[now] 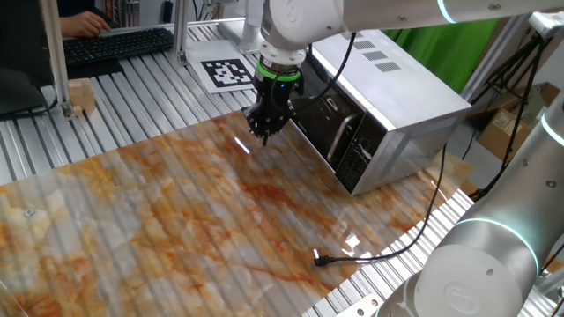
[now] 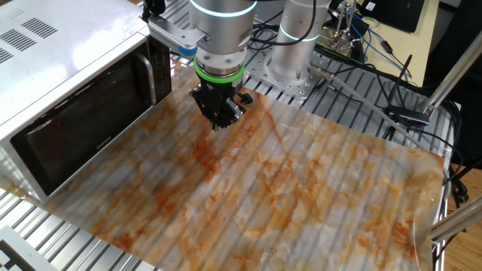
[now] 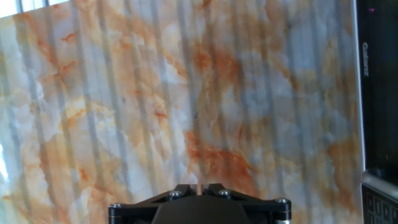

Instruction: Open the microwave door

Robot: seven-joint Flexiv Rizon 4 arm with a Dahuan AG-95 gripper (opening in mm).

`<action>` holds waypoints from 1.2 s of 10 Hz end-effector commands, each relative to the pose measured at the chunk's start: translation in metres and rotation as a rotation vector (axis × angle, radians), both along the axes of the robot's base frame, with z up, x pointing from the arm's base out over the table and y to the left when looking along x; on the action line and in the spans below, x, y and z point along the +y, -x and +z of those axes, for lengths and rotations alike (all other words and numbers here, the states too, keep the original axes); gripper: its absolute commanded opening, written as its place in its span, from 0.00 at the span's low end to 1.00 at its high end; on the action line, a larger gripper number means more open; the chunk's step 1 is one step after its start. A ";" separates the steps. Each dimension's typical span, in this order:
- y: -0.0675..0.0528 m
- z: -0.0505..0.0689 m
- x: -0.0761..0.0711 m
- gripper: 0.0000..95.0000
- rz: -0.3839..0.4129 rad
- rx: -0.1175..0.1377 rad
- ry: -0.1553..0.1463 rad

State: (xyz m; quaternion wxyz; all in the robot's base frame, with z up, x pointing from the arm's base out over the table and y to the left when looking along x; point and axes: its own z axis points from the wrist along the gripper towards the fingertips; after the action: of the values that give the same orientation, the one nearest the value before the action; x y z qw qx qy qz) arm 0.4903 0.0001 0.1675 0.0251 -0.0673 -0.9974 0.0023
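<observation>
The gripper (image 1: 263, 132) is hanging well above the marbled orange-and-white mat (image 1: 176, 220), pointing straight down, with its fingertips drawn together into a single point and nothing between them; the hand view is showing only the black base of the fingers over bare mat, with the microwave's dark front running down the right edge of that picture. The microwave (image 1: 397, 79) is sitting just beside the gripper, and the microwave door (image 2: 83, 128) is lying flush with the body, so the task looks to be at the approach step; in the fixed view where the door faces the camera, the door is spreading away to the gripper's left, and the vertical silver bar handle (image 2: 149, 75) is standing between the gripper and the glass, nearer than any other part of the door; the narrow dark button panel (image 2: 161, 64) is just behind that handle and should be avoided. To do the approach well, the arm is probably needing to stay at about handle height, spread the fingers or hook one behind the bar, and then pull in an arc about the hinge on the far edge rather than straight out; a straight tug risks dragging the whole microwave across the mat; the black power cord (image 1: 388, 251) is trailing well apart on the other side.
</observation>
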 end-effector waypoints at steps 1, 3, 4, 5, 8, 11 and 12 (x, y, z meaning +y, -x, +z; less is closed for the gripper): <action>0.007 0.001 -0.004 0.00 -0.038 0.002 -0.001; 0.011 0.002 -0.012 0.00 -0.051 0.000 -0.009; 0.014 0.003 -0.015 0.00 -0.068 -0.005 -0.020; 0.017 0.003 -0.020 0.00 -0.107 -0.010 -0.051; 0.031 0.003 -0.037 0.00 -0.281 -0.006 -0.042; 0.031 0.003 -0.038 0.00 -0.453 -0.015 0.037; 0.031 0.003 -0.038 0.00 -0.482 -0.022 0.054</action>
State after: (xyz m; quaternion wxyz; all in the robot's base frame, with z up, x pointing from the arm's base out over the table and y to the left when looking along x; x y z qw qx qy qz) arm 0.4603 -0.0359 0.1710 0.0213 -0.2648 -0.9640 -0.0074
